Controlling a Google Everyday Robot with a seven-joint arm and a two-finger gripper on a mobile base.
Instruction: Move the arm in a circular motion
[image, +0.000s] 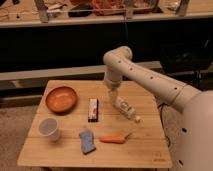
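The arm (150, 80) is a thick cream-white tube with small dark dots. It reaches in from the lower right, bends at a bulbous elbow (118, 58) and points down over the back middle of the wooden table (145, 150). The gripper (113, 97) is the narrow tip, hanging well above the table's back part, seen in line with the top end of a small white bottle (127, 110). I see nothing held in it.
On the table lie an orange bowl (61, 98) at the back left, a white cup (48, 128), a blue sponge (87, 141), a carrot (114, 139) and a white flat packet (93, 109) with dark edges. Dark shelving stands behind the table.
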